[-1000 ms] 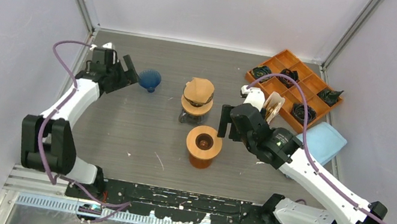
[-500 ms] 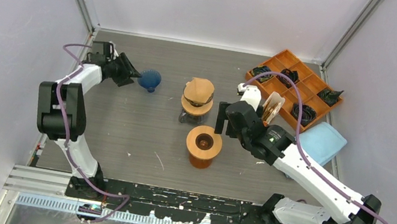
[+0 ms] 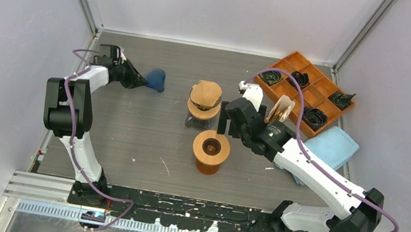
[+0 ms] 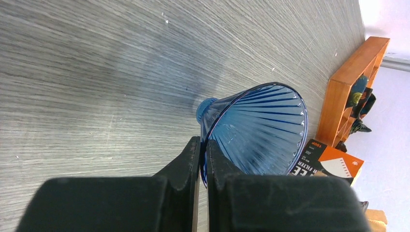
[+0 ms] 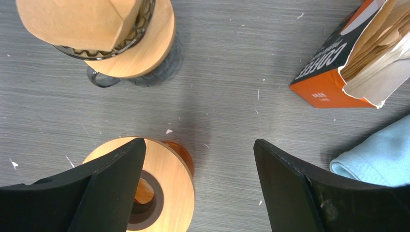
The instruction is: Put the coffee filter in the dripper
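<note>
A blue ribbed cone dripper (image 3: 156, 79) (image 4: 261, 130) lies tilted on the table at the back left. My left gripper (image 3: 135, 80) (image 4: 203, 145) is shut on its rim, one finger inside the cone and one outside. An orange box of paper coffee filters (image 3: 283, 110) (image 5: 338, 67) stands open at the right. A brown filter (image 3: 205, 94) (image 5: 72, 21) sits in a glass dripper with a wooden collar at the centre. My right gripper (image 3: 229, 123) (image 5: 198, 141) hangs open and empty between that dripper and the box.
An orange-brown dripper with a wooden top (image 3: 211, 148) (image 5: 164, 179) stands just under my right gripper's left finger. An orange compartment tray (image 3: 296, 55) holds black items at the back right. A light blue cloth (image 3: 330, 146) (image 5: 377, 154) lies beside the box.
My left gripper has closed onto the blue dripper's rim as that arm came down. The right arm has shifted left and farther back, still open.
</note>
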Action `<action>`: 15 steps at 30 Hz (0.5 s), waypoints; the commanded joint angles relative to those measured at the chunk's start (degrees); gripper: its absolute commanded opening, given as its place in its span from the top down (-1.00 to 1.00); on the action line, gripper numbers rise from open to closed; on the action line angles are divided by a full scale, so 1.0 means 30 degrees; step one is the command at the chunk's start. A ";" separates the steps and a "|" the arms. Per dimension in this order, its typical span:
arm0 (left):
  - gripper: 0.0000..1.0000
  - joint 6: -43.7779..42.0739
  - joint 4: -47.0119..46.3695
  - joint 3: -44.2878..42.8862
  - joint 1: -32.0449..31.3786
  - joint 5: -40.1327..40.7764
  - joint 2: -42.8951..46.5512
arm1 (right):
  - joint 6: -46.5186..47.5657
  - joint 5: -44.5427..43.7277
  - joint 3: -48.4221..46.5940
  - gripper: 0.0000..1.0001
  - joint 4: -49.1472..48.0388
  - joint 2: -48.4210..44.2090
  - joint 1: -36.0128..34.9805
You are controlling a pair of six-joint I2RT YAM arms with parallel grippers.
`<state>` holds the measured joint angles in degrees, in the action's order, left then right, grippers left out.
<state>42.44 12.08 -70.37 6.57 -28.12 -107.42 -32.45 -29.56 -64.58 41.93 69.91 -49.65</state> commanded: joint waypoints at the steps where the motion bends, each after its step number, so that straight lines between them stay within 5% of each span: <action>1: 0.92 -0.0394 -0.0137 -0.0478 0.0125 -0.0527 0.1484 | -0.0189 -0.0583 -0.1462 -0.77 -0.0325 0.0241 0.0113; 15: 1.00 -0.3132 0.6206 -0.0989 -0.0174 0.0216 0.6105 | 0.0130 0.0462 -0.2817 -0.77 -0.0147 0.1204 0.1199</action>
<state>36.42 24.84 -70.76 6.48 -26.98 -95.26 -31.99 -28.95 -69.58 42.30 73.32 -47.42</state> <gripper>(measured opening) 0.032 0.887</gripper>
